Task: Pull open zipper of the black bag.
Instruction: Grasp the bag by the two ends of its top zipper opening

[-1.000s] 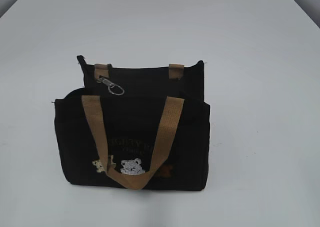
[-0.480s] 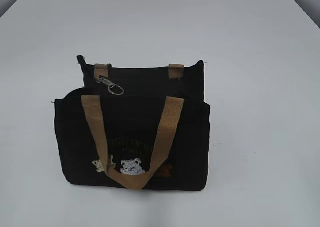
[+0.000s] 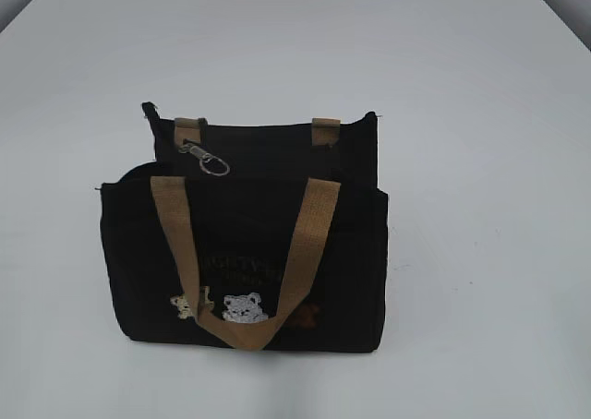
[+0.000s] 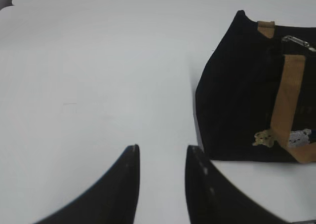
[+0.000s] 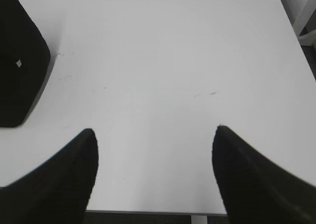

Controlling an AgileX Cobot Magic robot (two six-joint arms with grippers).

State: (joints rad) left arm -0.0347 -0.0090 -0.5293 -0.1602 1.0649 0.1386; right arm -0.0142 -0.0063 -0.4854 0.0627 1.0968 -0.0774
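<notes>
Black bag [image 3: 245, 253] sits centre frame, zipper [image 3: 263, 128] along top edge, silver clip pull [image 3: 205, 158] upper left of bag. Left gripper [image 4: 162, 157] part spread, right gripper [image 5: 154, 140] spread wide, both empty. Pinch pull w/ one, steady bag w/ other

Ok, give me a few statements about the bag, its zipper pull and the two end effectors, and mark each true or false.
1. The black bag stands upright on the white table. True.
2. The left end effector grips the silver zipper pull. False: it hangs over bare table beside the bag, holding nothing.
3. The right end effector is open. True.
4. The front tan handle stands upright above the bag. False: it droops down the front.
5. White bears decorate the front. True.
</notes>
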